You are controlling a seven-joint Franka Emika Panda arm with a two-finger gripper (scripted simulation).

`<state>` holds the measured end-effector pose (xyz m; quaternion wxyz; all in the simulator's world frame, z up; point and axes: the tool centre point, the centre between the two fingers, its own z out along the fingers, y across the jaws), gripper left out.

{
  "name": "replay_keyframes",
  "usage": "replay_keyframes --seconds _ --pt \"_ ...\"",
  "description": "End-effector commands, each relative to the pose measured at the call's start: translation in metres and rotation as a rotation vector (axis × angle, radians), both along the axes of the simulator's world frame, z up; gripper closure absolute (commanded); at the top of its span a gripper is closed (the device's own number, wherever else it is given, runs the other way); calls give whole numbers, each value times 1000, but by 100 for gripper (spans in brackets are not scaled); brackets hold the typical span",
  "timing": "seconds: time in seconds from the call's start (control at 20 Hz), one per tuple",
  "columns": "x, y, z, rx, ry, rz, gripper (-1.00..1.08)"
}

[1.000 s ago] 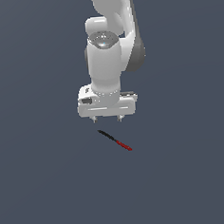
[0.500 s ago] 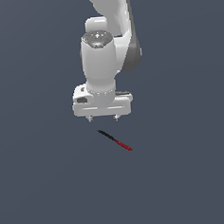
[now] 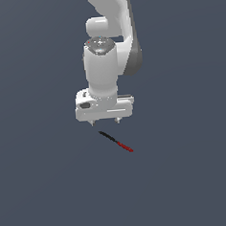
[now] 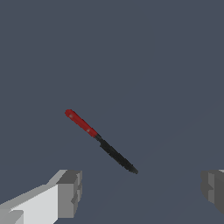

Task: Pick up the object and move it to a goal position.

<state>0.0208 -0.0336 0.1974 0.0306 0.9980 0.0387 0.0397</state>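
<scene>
The object is a very thin short knife (image 3: 115, 141), black on one half and red on the other, lying flat on the dark grey floor. In the wrist view the knife (image 4: 100, 141) lies diagonally, with its black end nearer the fingers. My gripper (image 3: 105, 121) hangs above and just behind the knife's black end, apart from it. It is open and empty. The two fingertips (image 4: 70, 188) stand wide apart in the wrist view, and the knife lies ahead of the gap between them.
Only the plain dark grey floor (image 3: 188, 186) surrounds the knife. The white arm (image 3: 109, 33) rises behind the gripper.
The gripper has shifted a little toward the exterior view's left and turned slightly about its vertical axis. The knife has not moved.
</scene>
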Motion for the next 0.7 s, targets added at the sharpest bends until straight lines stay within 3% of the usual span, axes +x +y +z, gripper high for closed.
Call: replay_keyframes --seconds 0.0,0.65 --pt "0 1 -7 -3 7 39 -92" --pt "-1 11 -63 -10 58 371 -92"
